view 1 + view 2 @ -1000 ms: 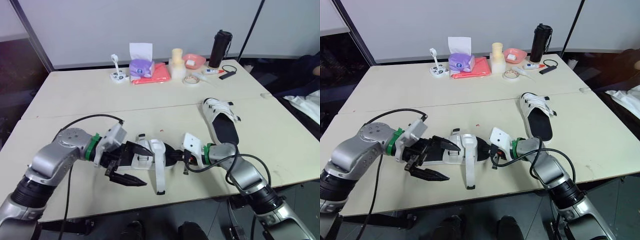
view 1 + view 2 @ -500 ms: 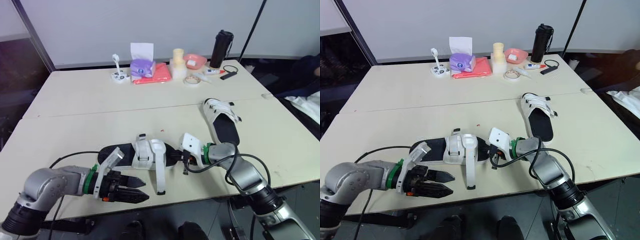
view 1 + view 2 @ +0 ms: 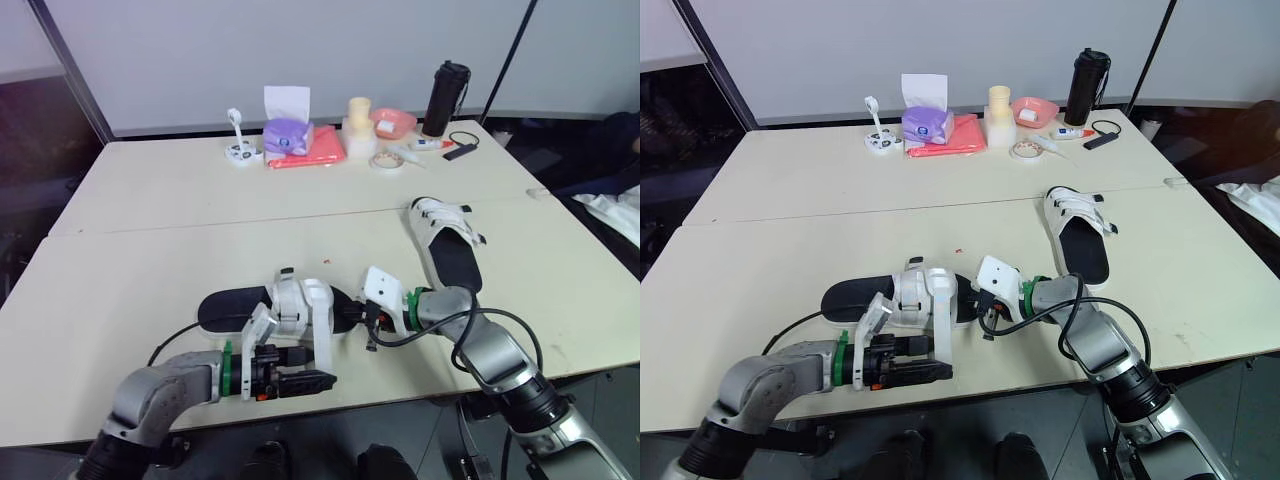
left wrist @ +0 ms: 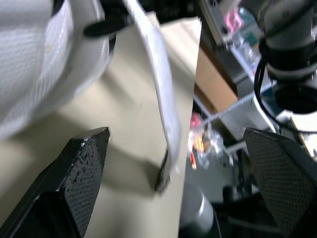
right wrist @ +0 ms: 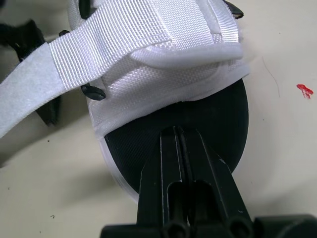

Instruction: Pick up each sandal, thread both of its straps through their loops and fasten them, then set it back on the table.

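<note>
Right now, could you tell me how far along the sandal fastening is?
Seemingly done: the far sandal lies on the table, straps across it. In hand: the near sandal, one long strap loose; the open left gripper brackets its end, the shut right gripper rests on the toe. Left: threading and fastening.

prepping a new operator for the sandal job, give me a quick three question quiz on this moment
1. True or false: the left gripper is shut on the loose strap of the near sandal.
2. The straps of the far sandal are: A hanging loose, B fastened across, C missing.
3. Which gripper has its fingers together over the near sandal's toe end?

Key: 1 false, it is open, with the strap between its fingers but not gripped. 2 B. 3 the right gripper.
</note>
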Robot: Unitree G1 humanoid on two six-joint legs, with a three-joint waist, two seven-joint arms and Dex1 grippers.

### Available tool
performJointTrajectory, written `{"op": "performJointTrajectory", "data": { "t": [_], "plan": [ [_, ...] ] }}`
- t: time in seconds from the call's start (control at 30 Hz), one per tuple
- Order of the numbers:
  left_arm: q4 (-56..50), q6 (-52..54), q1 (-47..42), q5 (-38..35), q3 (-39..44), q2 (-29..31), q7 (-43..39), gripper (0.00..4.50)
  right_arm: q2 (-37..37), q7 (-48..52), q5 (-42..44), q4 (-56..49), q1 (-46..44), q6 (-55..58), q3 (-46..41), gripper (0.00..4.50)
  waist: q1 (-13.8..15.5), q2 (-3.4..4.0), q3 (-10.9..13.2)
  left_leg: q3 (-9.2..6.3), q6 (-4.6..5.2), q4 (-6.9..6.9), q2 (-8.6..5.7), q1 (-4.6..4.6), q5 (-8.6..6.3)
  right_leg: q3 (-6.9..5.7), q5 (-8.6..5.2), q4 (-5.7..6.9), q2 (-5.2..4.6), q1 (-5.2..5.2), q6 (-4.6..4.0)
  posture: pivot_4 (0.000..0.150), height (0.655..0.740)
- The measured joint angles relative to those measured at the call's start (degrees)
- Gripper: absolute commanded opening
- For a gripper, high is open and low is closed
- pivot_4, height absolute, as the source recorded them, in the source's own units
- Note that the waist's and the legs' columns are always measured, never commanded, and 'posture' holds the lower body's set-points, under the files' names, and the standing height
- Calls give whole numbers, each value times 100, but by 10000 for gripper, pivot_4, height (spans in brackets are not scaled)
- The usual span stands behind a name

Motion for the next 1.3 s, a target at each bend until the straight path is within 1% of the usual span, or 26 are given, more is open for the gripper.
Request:
{"op": "performJointTrajectory", "data": {
  "t": [0.07, 0.13, 0.23, 0.27, 0.3, 0.5, 0.57, 0.63, 0.77, 0.87, 0.93, 1.03, 1.3],
  "plan": [
    [73, 34, -48, -3, 0, -145, 59, 36259, -9, 1, 0, -6, 4, -5, -1, 0, 32, 1, 0, 1, 0, 0, 0, 0, 0, 0, 0, 0, 0, -1, 0, 1500, 7400],
    [206, 78, -72, -1, -6, -245, 90, 27153, -9, 1, 0, -20, 15, -4, -1, 0, 44, 0, 0, 2, 0, 1, 0, 0, 0, 0, 0, 0, 0, -1, 1, 1500, 7400],
    [308, 91, -132, 5, -12, -299, 99, 11110, -7, -2, 1, -38, 30, 5, -1, 0, 50, 0, 0, 3, 0, 0, 0, -1, 0, 0, 0, 0, 0, -3, 1, 1500, 7400],
    [327, 92, -153, 5, -12, -323, 99, 6371, -6, -6, 1, -43, 34, 13, -1, 0, 53, 0, 0, 3, 0, 0, 0, -1, 0, 0, 0, 0, 0, -2, 1, 1500, 7400],
    [336, 96, -165, 5, -12, -355, 100, 405, -5, -9, 1, -51, 37, 24, -1, 0, 55, 0, 0, 3, 0, 0, 0, -1, 0, 0, 0, -1, 0, -2, 1, 1500, 7400],
    [336, 307, -211, -108, 46, -479, 116, 405, 11, -54, 2, -88, 66, 48, 3, 0, 64, 0, 0, 3, 0, 0, 0, -1, 0, -1, 0, -1, 0, -2, 1, 1500, 7400],
    [337, 535, -287, -365, 194, -485, 113, 405, 22, -64, 3, -90, 64, 49, 7, 0, 63, -1, 1, 2, 0, 0, 0, -1, 0, -1, 0, -1, 0, -2, 1, 1500, 7400],
    [337, 899, -497, -826, 495, -417, 58, 405, 43, -75, 1, -84, 60, 43, 15, 0, 57, -1, 2, -2, 0, 0, 0, -2, 0, -4, 0, 0, 2, -2, 1, 1500, 7400],
    [480, 1469, -973, -1533, 1060, -71, -87, 405, 91, -107, 0, -31, 50, -12, 32, 0, 47, 0, 2, -1, 0, -1, 0, -2, 0, -4, 0, 0, 4, -4, 2, 1500, 7400],
    [844, 1674, -1440, -1701, 1231, 9, -165, 405, 167, -133, -5, 30, 26, -36, 42, 0, 68, -1, 3, -2, 0, 0, -2, -2, 0, -5, 0, -1, 4, -1, 2, 1500, 7400],
    [1114, 1654, -1766, -1650, 1216, -24, -195, 405, 212, -149, -9, 84, 12, -61, 56, 0, 71, -3, 3, -2, 0, 1, -4, -2, 0, -5, 1, -1, 3, 0, 3, 1500, 7400],
    [1573, 1488, -2175, -1374, 1053, -92, -348, 405, 235, -173, -12, 96, 5, -99, 85, 0, 55, -3, 3, 2, 0, -1, -9, -2, 0, -5, 8, 0, 3, -2, 17, 1500, 7400],
    [2872, 759, -2853, -322, 389, -146, -1270, 405, 246, -283, -8, 39, 51, -66, 92, 0, 64, -4, 4, 5, -1, -3, -13, -2, 0, -5, 10, -1, 5, -3, 19, 1500, 7400]
  ]
}}
